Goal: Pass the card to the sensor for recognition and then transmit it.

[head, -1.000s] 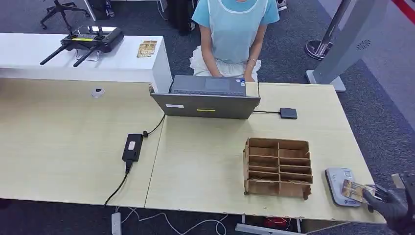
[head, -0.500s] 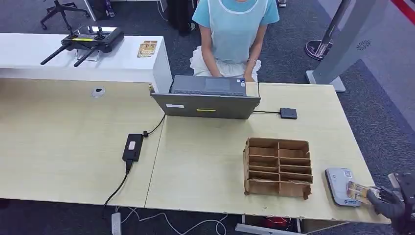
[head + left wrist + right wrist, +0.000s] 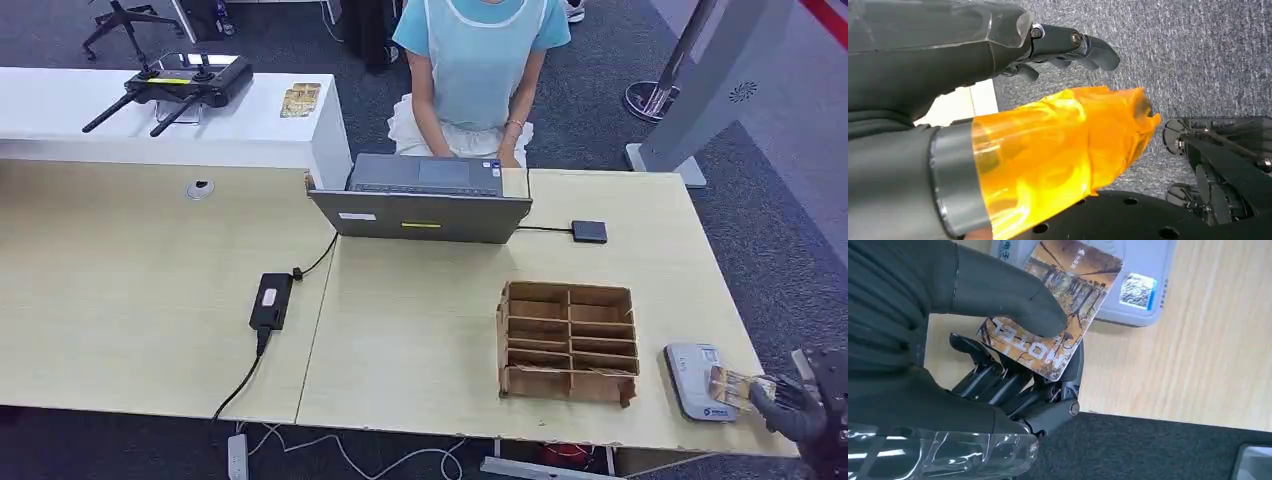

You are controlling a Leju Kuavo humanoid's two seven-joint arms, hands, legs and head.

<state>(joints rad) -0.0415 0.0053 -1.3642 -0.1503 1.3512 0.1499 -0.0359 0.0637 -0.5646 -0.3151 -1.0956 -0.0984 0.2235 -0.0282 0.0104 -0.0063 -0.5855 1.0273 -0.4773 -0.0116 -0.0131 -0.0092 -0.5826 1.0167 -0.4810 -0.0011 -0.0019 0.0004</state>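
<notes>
**Inspector A:** Where is the card?

**Inspector B:** The card (image 3: pixel 1055 315), glossy, rectangular, printed in brown and orange, is pinched in the right robot hand (image 3: pixel 998 340), with the thick grey thumb on its face and the dark fingers beneath. It is held over the near edge of the sensor (image 3: pixel 698 379), a flat pale-grey slab with rounded corners and a small printed code square, lying on the pale wood-grain bench (image 3: pixel 420 330) at its right front corner.

**Inspector A:** And the left robot hand?

**Inspector B:** The left robot hand (image 3: pixel 1068 47) hangs over grey carpet, its dark fingers extended, holding nothing. A translucent orange sleeve covers its thumb.

**Inspector A:** Anything adjacent?

**Inspector B:** A brown cardboard organiser (image 3: pixel 567 342) with rectangular slots sits just beside the sensor. A grey laptop (image 3: pixel 421 200) stands further back.
</notes>
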